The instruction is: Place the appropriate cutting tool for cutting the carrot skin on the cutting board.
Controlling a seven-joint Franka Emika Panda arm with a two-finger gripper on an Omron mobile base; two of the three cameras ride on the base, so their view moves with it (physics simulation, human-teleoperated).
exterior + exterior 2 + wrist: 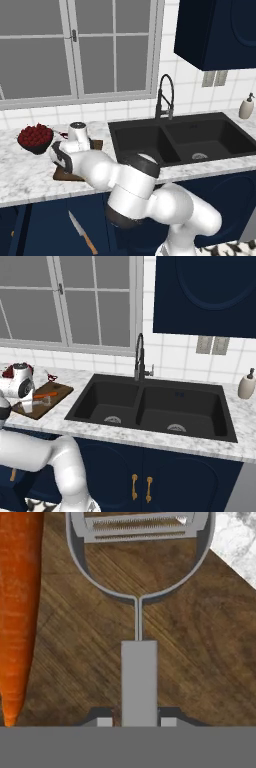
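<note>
In the left base view, the white arm is reaching left over the marble counter (30,170), its wrist hanging above the dark brown rectangular wooden cutting board (95,145), which is mostly hidden beneath it. A dark bowl of red fruit (35,138) is sitting just left of the board, and a steel-bladed knife with an orange-brown handle (83,233) is lying in the open drawer below.

In the right base view, the small thin orange carrot (48,394) is lying on the board (60,392), with the rounded loop head of the slim silver-grey all-metal peeler (45,401) showing just beside it. A small red-handled tool (50,376) is resting on the counter behind the board.

In the hand view, the peeler (139,677) is lying flat over the wood grain (200,662), parallel to the carrot (19,612) and apart from it. The two-finger gripper (139,722) is straddling the handle, tips close on either side; whether they are clamping it I cannot tell.

The peeler appears to be resting on the board already, so what probably remains is releasing, if not yet done, and lifting clear.
</note>
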